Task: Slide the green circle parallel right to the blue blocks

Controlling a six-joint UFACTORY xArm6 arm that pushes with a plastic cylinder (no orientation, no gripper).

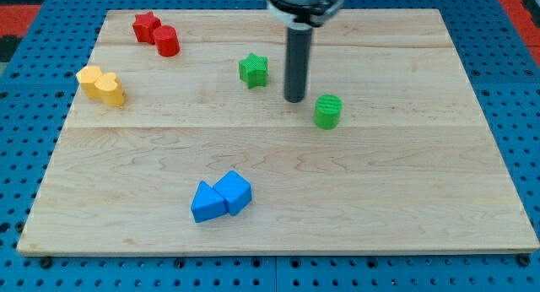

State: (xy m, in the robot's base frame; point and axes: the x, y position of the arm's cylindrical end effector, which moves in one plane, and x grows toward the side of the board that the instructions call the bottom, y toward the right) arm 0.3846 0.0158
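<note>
The green circle (328, 111) stands on the wooden board right of centre. My tip (294, 99) is just to its left and a little above it in the view, close but apart from it. Two blue blocks sit touching each other near the view's bottom: a blue triangle-like block (207, 202) and a blue cube (234, 191), well below and left of the green circle.
A green star (253, 70) lies left of my tip. A red star (147, 26) and red cylinder (166, 41) sit at the top left. Two yellow blocks (101, 84) sit at the left edge. The board (405, 199) is ringed by blue pegboard.
</note>
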